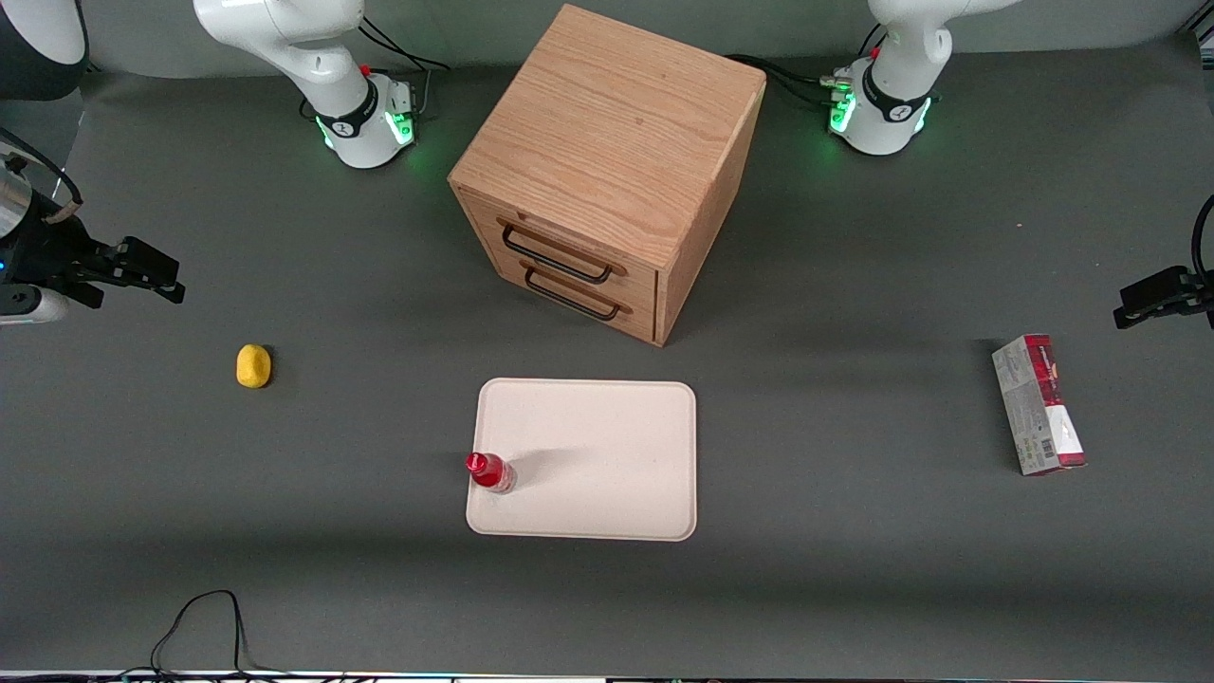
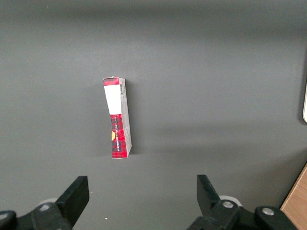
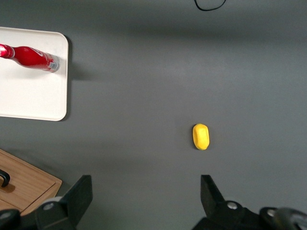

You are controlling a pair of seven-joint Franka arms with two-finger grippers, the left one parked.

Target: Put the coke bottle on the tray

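The small slim coke bottle with red cap, red label and clear base (image 1: 490,472) stands upright on the large flat cream-beige rectangular tray with rounded corners (image 1: 607,455), just inside the tray's edge on the working arm's side and near the corner closest to the front camera. Judged from this, the placing looks done. The bottle appears light and rigid, probably smooth plastic, and narrow-footed, so a sideways nudge could tip it. A sensible hold would be across the labelled middle of the body, below the cap, where the sides are straight and the fingers would have most to bear on.

The right arm's black two-finger gripper (image 1: 142,270) hangs above the dark grey table mat (image 1: 854,569), well apart from the tray, toward the working arm's end of the table. Its fingers (image 3: 79,194) stand wide apart with nothing between them. The bottle lies far from the fingers, off toward the table's middle and nearer the front camera than they are. The small yellow lemon-like lump (image 1: 253,366) lies on the mat much closer to the fingers, ahead of the open gap in the wrist view, untouched. The light wooden two-drawer cabinet (image 1: 607,171) sits off to one side of the fingers, farther from the front camera than the tray
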